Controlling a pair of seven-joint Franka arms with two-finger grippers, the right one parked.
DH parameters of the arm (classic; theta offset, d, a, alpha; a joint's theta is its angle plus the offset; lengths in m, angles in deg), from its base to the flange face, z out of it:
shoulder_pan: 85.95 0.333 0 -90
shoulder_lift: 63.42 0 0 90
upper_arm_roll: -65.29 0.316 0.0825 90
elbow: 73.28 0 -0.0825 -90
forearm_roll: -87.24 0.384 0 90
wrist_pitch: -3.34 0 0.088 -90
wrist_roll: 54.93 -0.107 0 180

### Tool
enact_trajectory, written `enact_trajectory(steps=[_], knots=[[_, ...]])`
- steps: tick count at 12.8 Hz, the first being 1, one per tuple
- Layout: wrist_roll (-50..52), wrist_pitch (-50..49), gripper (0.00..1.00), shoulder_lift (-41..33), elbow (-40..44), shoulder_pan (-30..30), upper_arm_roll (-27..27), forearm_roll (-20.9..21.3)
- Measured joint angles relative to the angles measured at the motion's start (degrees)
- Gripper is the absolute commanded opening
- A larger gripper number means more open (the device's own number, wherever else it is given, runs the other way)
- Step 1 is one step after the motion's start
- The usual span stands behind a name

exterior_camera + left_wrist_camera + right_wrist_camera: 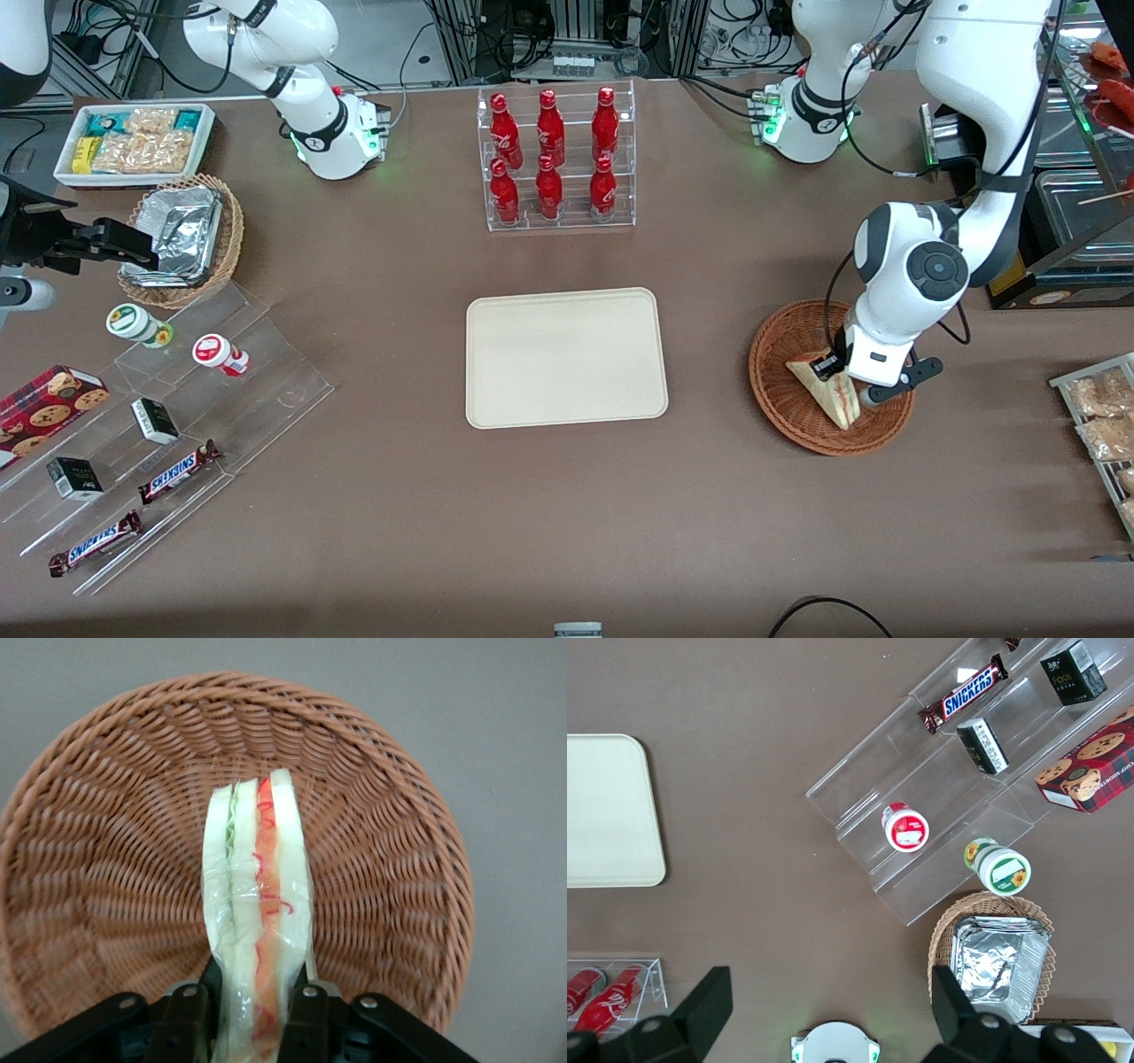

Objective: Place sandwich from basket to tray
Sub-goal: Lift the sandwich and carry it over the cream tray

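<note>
The sandwich (828,387), a plastic-wrapped wedge of white bread with red and green filling (257,904), is held above the reddish-brown wicker basket (780,354) toward the working arm's end of the table. My gripper (849,383) is above the basket and is shut on the sandwich, one black finger (183,1023) pressing each flat side. The basket's woven wall (106,868) surrounds the sandwich in the wrist view. The cream tray (566,356) lies bare at the table's middle, beside the basket.
A clear rack of red bottles (554,159) stands farther from the front camera than the tray. A stepped acrylic shelf with snack bars and cups (168,416), a tan basket of foil packets (182,235) and a white snack bin (133,142) sit toward the parked arm's end.
</note>
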Motion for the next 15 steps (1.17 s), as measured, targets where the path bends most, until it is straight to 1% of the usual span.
enact_trajectory(steps=[3, 5, 7, 9, 15], knots=[[0.0, -18.0, 0.00, -4.8, 9.3, -3.2, -0.3, 0.1], [1.3, -24.6, 0.00, -6.4, 14.2, -7.5, -0.7, 0.0], [2.6, -25.7, 0.00, -5.9, 17.3, -12.9, -1.1, 0.0], [3.2, -25.6, 0.00, -3.6, 20.0, -18.0, -1.4, -0.3], [3.8, -25.3, 0.00, 10.2, 31.6, -27.1, -1.6, -1.5]])
